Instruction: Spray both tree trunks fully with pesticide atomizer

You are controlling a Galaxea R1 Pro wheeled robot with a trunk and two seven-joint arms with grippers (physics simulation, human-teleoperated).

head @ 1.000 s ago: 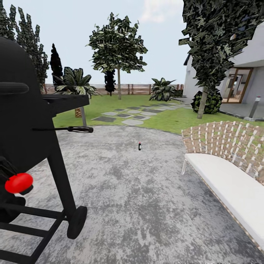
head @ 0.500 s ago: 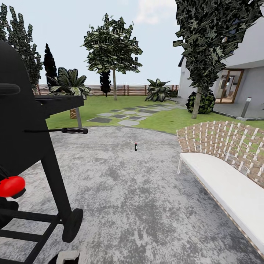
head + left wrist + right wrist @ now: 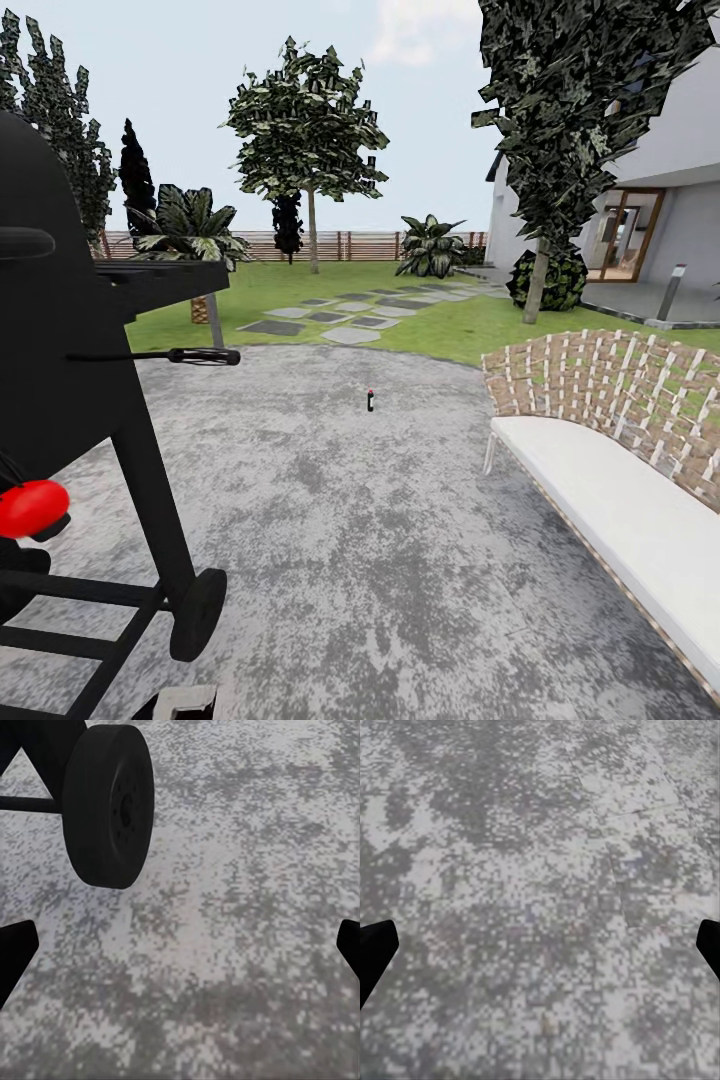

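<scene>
One small dark bottle with a red cap, the atomizer (image 3: 370, 400), stands upright on the mottled grey paving (image 3: 380, 560), well ahead of the robot and apart from everything else. Beyond it the paving gives way to a green lawn (image 3: 450, 335) crossed by flat grey stepping stones (image 3: 350, 318), and a slatted reddish-brown fence (image 3: 360, 245) closes the far side. Two trees with straight pale trunks rise there: one far off near the fence (image 3: 312, 235), one nearer by the white house (image 3: 537, 285), both with ragged flat-leaved crowns.

To the left stands a black barbecue (image 3: 60, 380) on a thin frame with a round solid wheel (image 3: 109, 806). To the right is a curved bench (image 3: 610, 470), white cushion below a woven brick-and-white back.

Both wrist views look down on speckled paving. The left gripper (image 3: 180, 949) and right gripper (image 3: 540, 949) each show dark fingertips at opposite edges, spread wide with nothing between them.
</scene>
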